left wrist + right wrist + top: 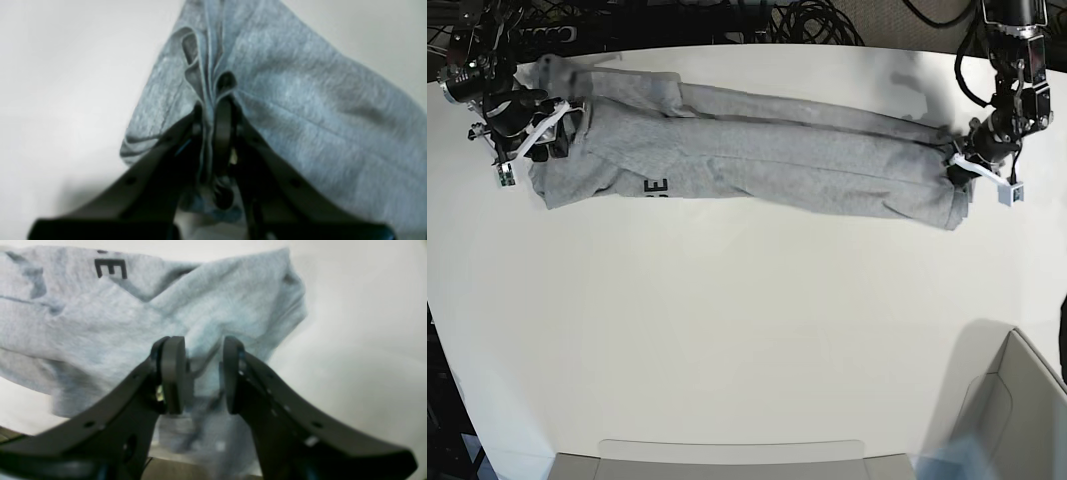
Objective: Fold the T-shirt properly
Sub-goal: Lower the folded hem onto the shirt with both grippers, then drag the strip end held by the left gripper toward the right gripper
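The heather-grey T-shirt (757,165) lies as a long rumpled band across the far part of the white table (727,330). Black lettering (657,187) shows near its left end. At the band's right end, my left gripper (962,165) is shut on a bunched fold of the T-shirt (300,100). In the left wrist view the cloth is pinched between the left gripper's (211,113) fingers. My right gripper (547,135) is at the band's left end. Up close, the right gripper (203,373) has its pads apart, with T-shirt (100,323) cloth lying between and behind them. A black letter E (111,268) shows above.
A grey bin (1017,400) stands at the near right corner. A low grey tray edge (727,455) runs along the table's front. Black cables (807,20) lie behind the far edge. The shirt sits close to that far edge.
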Robot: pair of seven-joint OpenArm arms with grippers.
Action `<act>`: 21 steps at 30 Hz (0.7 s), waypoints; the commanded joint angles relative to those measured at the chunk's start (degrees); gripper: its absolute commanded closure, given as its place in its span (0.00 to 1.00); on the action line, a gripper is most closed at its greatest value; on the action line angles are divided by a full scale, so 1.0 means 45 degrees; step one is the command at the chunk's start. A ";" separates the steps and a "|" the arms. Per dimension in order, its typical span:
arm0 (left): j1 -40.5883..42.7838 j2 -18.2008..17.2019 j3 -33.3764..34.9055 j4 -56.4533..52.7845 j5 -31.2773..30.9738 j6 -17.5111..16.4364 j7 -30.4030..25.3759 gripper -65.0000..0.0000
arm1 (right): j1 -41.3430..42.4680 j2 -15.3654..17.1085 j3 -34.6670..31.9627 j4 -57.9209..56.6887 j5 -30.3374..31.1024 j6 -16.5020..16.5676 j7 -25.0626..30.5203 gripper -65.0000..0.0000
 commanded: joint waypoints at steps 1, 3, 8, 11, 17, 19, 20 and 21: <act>-0.0082 -0.0017 -0.0313 -0.0211 0.0909 0.0698 0.0653 1.00 | 0.0048 0.0171 0.0074 0.0175 0.0093 0.0019 0.0270 0.70; -0.0336 0.0003 -0.0880 0.0102 0.0909 0.0698 0.0673 1.00 | 0.0048 0.0171 0.0074 0.0175 0.0093 0.0019 0.0270 0.70; -0.0454 -0.0036 -0.1602 0.1547 0.0909 0.0718 0.0693 1.00 | 0.0243 0.0035 0.0055 0.0175 0.0093 0.0019 0.0231 0.70; -0.0454 -0.0036 -0.2032 0.2446 0.0909 0.0718 0.0810 1.00 | 0.0243 -0.0024 0.0055 0.0195 0.0093 0.0019 0.0231 0.70; 0.0035 -0.0036 -0.2013 0.5279 0.0928 0.0737 0.0947 1.00 | 0.0243 -0.0141 0.0055 0.0195 0.0093 0.0019 0.0231 0.70; 0.0211 -0.0036 -0.2013 0.5943 0.0928 0.0737 0.1494 1.00 | 0.0302 -0.0239 0.0055 0.0214 0.0093 0.0019 0.0231 0.70; 0.0211 -0.0017 -0.1954 0.6275 0.0928 0.0737 0.1923 1.00 | 0.0302 -0.0278 0.0055 0.0214 0.0093 0.0019 0.0231 0.70; 0.0250 0.0003 -0.1934 0.6509 0.0928 0.0737 0.2138 1.00 | 0.0302 -0.0278 0.0055 0.0214 0.0093 0.0019 0.0231 0.70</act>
